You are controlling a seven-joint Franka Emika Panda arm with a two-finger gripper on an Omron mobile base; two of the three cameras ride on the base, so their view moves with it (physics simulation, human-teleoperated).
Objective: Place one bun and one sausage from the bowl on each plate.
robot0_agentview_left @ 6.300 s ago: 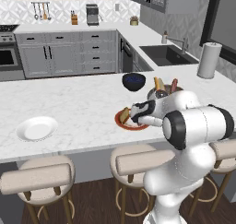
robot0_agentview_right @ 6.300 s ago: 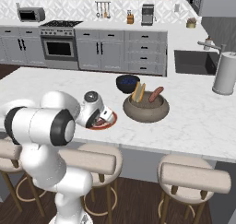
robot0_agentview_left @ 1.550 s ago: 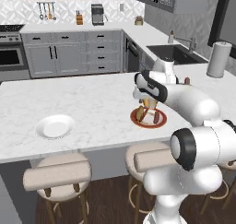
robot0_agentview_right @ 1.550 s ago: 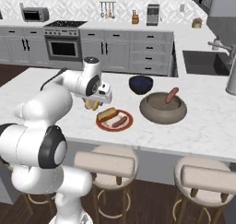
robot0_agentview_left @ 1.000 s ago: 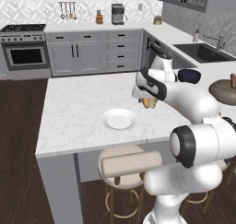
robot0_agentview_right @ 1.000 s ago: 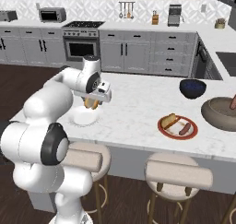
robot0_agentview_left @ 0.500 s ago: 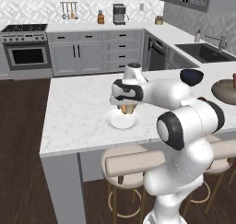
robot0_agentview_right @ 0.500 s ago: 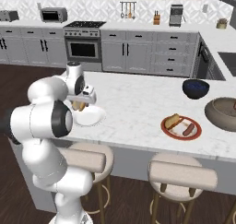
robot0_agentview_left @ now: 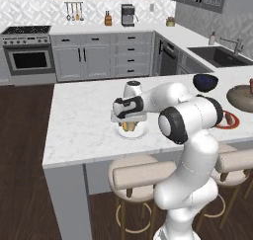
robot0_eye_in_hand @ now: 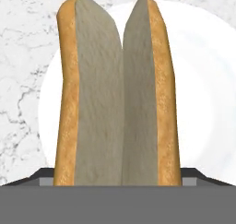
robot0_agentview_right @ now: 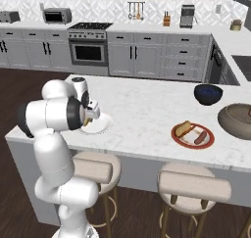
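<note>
My gripper [robot0_agentview_left: 129,121] is shut on a split bun [robot0_agentview_left: 129,127] and holds it just above the white plate [robot0_agentview_left: 141,133] on the island's left part. From the right base camera, the gripper [robot0_agentview_right: 89,118] and the bun [robot0_agentview_right: 87,121] are at the plate's [robot0_agentview_right: 101,126] left edge. The hand view looks along the bun [robot0_eye_in_hand: 115,94], with the white plate [robot0_eye_in_hand: 203,103] under it. The red-rimmed plate [robot0_agentview_right: 177,137] carries a bun [robot0_agentview_right: 184,128] and a sausage [robot0_agentview_right: 199,136]. To the far right stands the brown bowl [robot0_agentview_right: 238,119].
A dark blue bowl [robot0_agentview_right: 208,94] stands behind the red-rimmed plate. Bar stools [robot0_agentview_right: 194,185] line the island's near edge. A sink [robot0_agentview_left: 217,56] lies in the back counter on the right. Bare marble stretches between the two plates.
The base views have shifted left along the island. The gripper has carried the bun from the bowl side over to the white plate and lowered it there.
</note>
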